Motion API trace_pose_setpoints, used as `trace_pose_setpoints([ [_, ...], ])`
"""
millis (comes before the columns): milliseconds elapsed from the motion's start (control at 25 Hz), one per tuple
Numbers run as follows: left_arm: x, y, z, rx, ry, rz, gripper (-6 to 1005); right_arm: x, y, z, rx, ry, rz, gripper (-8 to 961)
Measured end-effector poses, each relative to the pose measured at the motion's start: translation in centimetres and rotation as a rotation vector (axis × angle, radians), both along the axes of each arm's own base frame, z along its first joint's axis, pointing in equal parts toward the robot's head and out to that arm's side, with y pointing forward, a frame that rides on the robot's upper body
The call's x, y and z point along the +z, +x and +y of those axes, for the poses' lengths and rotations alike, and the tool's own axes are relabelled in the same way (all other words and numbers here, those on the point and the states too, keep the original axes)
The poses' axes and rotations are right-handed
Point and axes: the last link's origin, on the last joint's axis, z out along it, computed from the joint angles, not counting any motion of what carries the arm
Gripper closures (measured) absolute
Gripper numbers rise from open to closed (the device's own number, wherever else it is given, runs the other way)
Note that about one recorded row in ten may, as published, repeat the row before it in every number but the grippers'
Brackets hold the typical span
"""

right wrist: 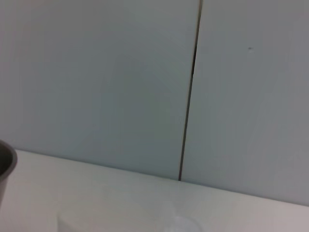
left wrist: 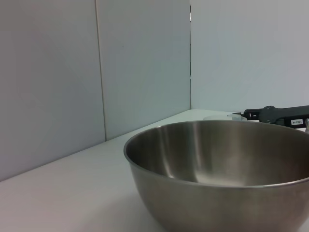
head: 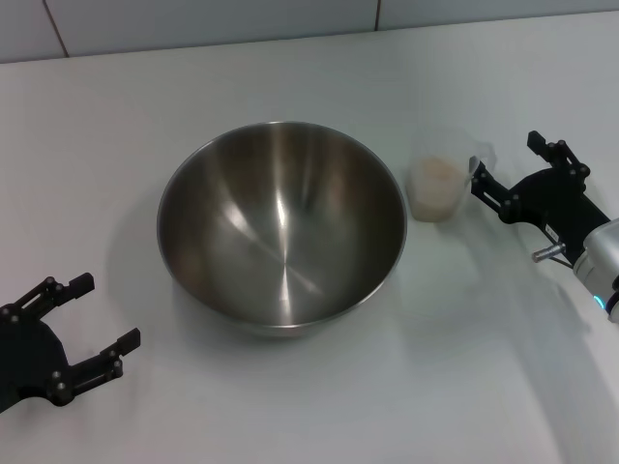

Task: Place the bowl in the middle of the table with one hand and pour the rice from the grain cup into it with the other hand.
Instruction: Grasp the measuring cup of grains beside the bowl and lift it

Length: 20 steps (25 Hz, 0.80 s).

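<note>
1. The bowl [head: 281, 228] is sitting upright near the middle of the tabletop [head: 116, 126], its shiny inside facing up and holding nothing that shows
2. The grain cup [head: 440, 177] is standing upright just to the right of the bowl, slightly farther back, close to the bowl's rim but apart from it
3. The rice [head: 435, 184] is lying as a pale mass in the lower part of the cup
4. The right pincer [head: 505, 172] is reaching in from the right edge at the height of the cup, its two black fingers spread apart with the tips beside the cup's right side, where the handle is; the fingers are not clamping anything, and whether a tip is touching the handle cannot be told
5. The left pincer [head: 104, 317] is resting low at the near left corner, well apart from the bowl, its fingers spread wide and pointing right toward the bowl, gripping nothing
6. In the left wrist view the bowl [left wrist: 217, 179] is filling the lower right, and the right pincer's black fingers [left wrist: 275, 115] are showing just past its far rim
7. In the right wrist view only an edge of the bowl [right wrist: 6, 166] is showing at the side, in front of the pale wall panels [right wrist: 96, 82] that are standing behind the tabletop
</note>
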Motion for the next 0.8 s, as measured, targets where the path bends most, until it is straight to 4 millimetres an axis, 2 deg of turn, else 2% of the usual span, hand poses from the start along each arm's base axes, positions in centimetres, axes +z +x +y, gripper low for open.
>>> trace_pose_setpoints([
  [720, 0.1, 0.3, -0.2, -0.02, -0.008, -0.02, 136, 1.1, -0.2, -0.7, 0.021, 0.089, 0.052, 123],
  [800, 0.0, 0.4, -0.3, -0.025, -0.013, -0.019, 136, 1.0, -0.2, -0.8, 0.023, 0.085, 0.051, 147],
])
